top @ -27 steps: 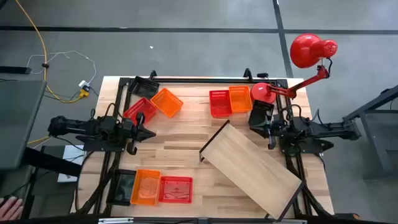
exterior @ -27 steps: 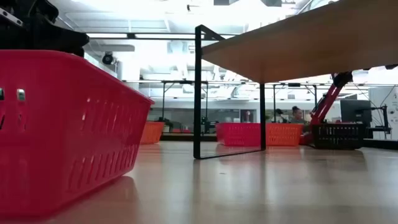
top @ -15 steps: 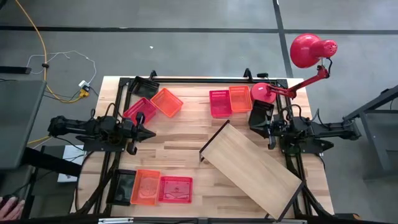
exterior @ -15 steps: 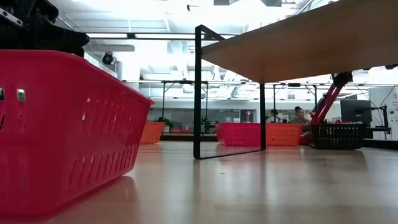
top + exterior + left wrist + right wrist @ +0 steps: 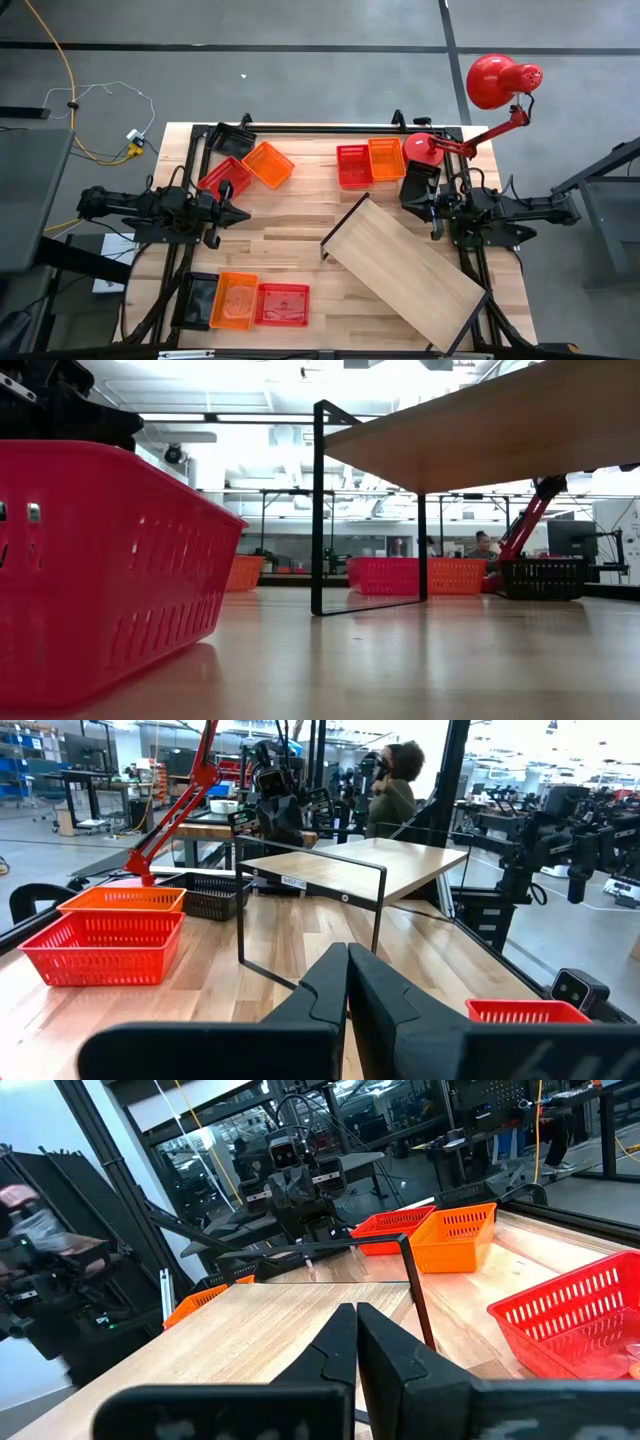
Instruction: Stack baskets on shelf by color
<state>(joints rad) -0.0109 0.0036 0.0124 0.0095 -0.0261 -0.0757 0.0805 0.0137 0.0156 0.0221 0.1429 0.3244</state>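
Observation:
Baskets lie in three groups on the table. At the far left are a black (image 5: 232, 140), an orange (image 5: 268, 165) and a red (image 5: 225, 178) one. At the far middle are a red (image 5: 353, 167), an orange (image 5: 386, 160) and a black (image 5: 420, 185) one. At the near left are a black (image 5: 198, 298), an orange (image 5: 237, 300) and a red (image 5: 283, 304) one. The shelf (image 5: 405, 265) stands slantwise at the right on its black bracket (image 5: 318, 510). My left gripper (image 5: 243, 213) is shut at the left, and my right gripper (image 5: 430, 206) is shut at the right. Neither holds anything.
A red desk lamp (image 5: 500, 80) leans over the far right corner, its round base (image 5: 425, 148) beside the black basket. Bare tabletop (image 5: 290, 235) lies between the two arms. Black frame rails (image 5: 320, 128) run along the table's edges.

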